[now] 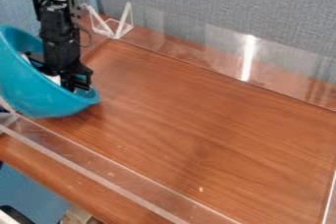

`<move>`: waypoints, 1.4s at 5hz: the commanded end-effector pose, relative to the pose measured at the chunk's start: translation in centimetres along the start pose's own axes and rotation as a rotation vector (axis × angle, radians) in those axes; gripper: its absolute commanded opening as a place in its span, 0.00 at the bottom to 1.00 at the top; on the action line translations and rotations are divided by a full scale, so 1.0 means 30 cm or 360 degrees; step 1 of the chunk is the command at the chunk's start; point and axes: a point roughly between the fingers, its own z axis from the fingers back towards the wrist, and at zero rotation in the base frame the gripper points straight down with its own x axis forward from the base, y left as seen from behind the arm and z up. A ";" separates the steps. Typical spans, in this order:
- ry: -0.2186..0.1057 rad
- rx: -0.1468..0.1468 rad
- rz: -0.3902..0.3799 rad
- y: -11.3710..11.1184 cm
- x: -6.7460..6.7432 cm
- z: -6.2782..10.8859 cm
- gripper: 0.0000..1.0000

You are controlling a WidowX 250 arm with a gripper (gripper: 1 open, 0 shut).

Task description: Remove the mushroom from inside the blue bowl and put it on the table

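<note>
Turquoise glossy plastic bowl [37, 76], tilted at the wood-grain worktop [210, 120] edge, may tip off as the black tool [73, 79], its opening indiscernible, reaches inside.

Grey textured wall [223, 2] behind (perhaps fabric), clear acrylic panels [250, 53].

Tilted blue bowl [33, 76], tool [74, 81] perhaps gripping rim, table [210, 120]

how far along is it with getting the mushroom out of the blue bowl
Nothing looks done: no mushroom lies on the table. In hand: the gripper is down at the rim of the blue bowl, which is tipped up on its side. The mushroom itself is partly visible. Left: lifting it out and setting it on the wood.
</note>
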 end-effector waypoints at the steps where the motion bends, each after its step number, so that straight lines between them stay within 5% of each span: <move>1: 0.0013 -0.0007 0.0002 0.001 -0.025 0.008 0.00; 7: -0.0162 -0.0070 -0.0203 -0.221 -0.020 0.200 0.00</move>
